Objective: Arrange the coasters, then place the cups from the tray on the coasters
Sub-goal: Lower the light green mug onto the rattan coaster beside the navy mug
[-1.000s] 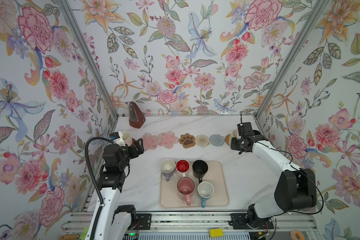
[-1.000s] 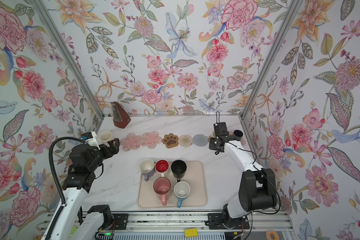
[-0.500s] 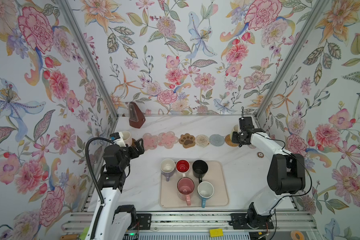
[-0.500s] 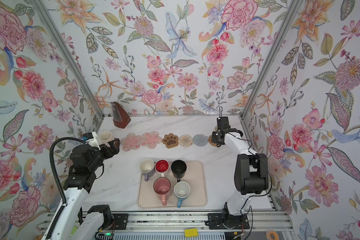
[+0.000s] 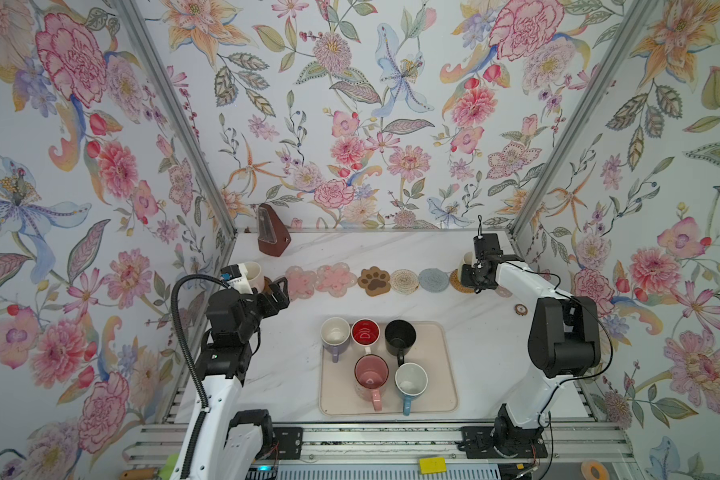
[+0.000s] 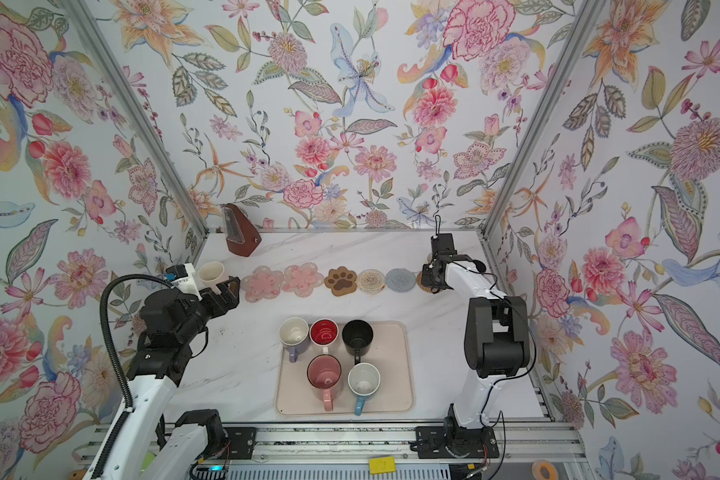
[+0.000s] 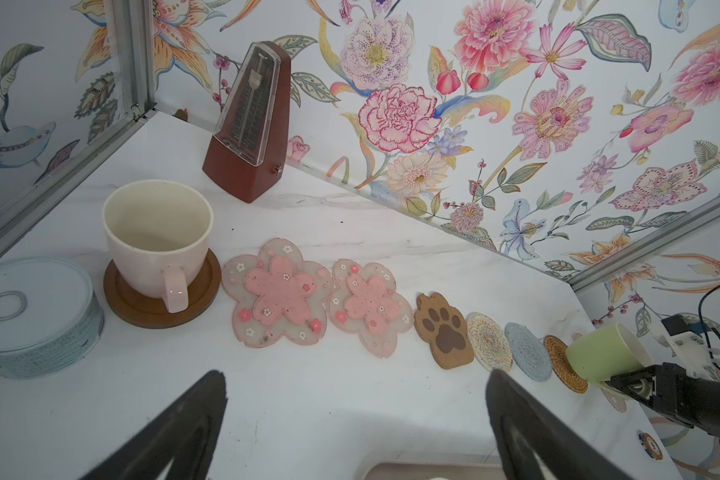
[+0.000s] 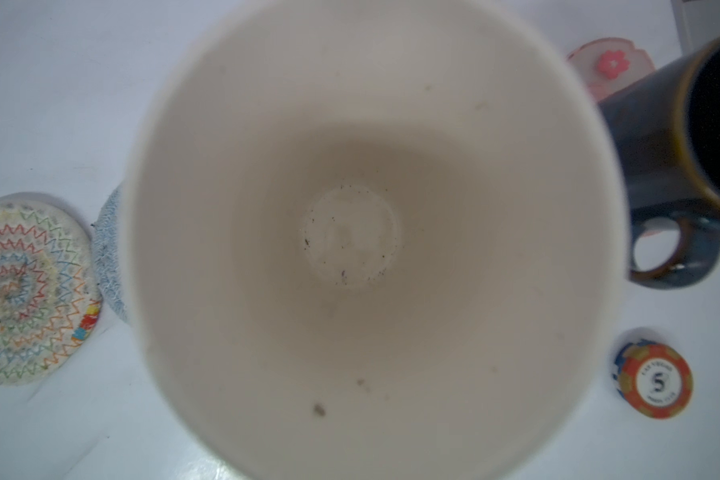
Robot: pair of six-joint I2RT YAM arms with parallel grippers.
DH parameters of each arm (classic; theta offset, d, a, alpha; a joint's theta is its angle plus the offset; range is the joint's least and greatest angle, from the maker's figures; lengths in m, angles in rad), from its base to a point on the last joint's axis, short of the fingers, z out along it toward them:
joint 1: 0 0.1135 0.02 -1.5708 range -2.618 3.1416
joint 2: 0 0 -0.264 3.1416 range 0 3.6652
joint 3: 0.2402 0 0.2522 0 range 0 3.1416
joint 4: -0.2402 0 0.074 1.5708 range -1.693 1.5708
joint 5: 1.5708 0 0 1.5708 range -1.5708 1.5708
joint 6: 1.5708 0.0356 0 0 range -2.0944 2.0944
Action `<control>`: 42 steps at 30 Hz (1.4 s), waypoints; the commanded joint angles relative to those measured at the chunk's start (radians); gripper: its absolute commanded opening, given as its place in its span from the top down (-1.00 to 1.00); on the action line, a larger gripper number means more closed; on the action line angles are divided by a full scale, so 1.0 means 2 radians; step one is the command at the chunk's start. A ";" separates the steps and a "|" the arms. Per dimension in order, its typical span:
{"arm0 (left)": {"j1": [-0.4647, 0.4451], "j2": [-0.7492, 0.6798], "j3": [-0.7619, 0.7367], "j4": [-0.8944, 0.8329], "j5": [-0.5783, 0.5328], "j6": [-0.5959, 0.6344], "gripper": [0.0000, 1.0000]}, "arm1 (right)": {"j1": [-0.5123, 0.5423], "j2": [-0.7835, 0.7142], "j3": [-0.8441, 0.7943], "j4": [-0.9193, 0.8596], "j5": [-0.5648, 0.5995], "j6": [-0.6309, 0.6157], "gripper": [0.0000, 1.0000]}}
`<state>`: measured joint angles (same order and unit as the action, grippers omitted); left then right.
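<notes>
My right gripper (image 5: 472,276) is shut on the light green cup (image 7: 603,357), which hangs tilted over the tan rattan coaster (image 7: 558,365) at the row's right end. The cup's cream inside (image 8: 350,232) fills the right wrist view and hides the fingers. My left gripper (image 7: 356,378) stands open and empty before the pink flower coasters (image 7: 279,295). The cream-pink cup (image 7: 159,245) stands on the brown disc (image 7: 142,311). A navy cup (image 8: 682,166) rests on a pink flower coaster (image 8: 607,66). Several cups stand on the tray (image 5: 441,399).
A pale-blue lidded can (image 7: 30,316) sits next to the brown disc, and a brown metronome (image 7: 250,124) stands at the back left. A poker chip (image 8: 655,380) lies near the navy cup. The paw print (image 7: 443,332), cream (image 7: 489,347) and grey (image 7: 528,357) coasters fill the row's middle.
The right arm's elbow has drawn in and its wrist has turned, with the green cup staying over the row's right end. The left arm has not moved.
</notes>
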<state>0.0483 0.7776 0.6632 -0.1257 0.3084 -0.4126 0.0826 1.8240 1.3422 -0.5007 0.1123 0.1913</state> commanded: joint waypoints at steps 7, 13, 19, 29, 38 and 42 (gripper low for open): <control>0.000 -0.005 -0.007 0.015 0.011 0.005 -0.98 | -0.007 0.011 0.034 0.021 0.009 -0.013 1.00; 0.000 -0.005 -0.007 0.015 0.011 0.005 -0.98 | -0.009 0.018 0.038 0.019 0.010 -0.015 1.00; 0.000 -0.002 -0.007 0.016 0.013 0.005 -0.98 | -0.008 0.022 0.038 0.016 0.007 -0.015 1.00; 0.000 -0.004 -0.007 0.015 0.014 0.005 -0.98 | -0.005 0.026 0.037 0.015 0.007 -0.016 1.00; 0.000 -0.004 -0.006 0.016 0.015 0.005 -0.98 | -0.004 0.031 0.038 0.013 0.007 -0.016 1.00; 0.000 -0.005 -0.006 0.016 0.015 0.005 -0.98 | -0.002 0.033 0.037 0.012 0.006 -0.015 1.00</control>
<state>0.0483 0.7776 0.6628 -0.1253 0.3153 -0.4122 0.0715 1.8832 1.3758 -0.5053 0.1123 0.1711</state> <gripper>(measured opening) 0.989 0.139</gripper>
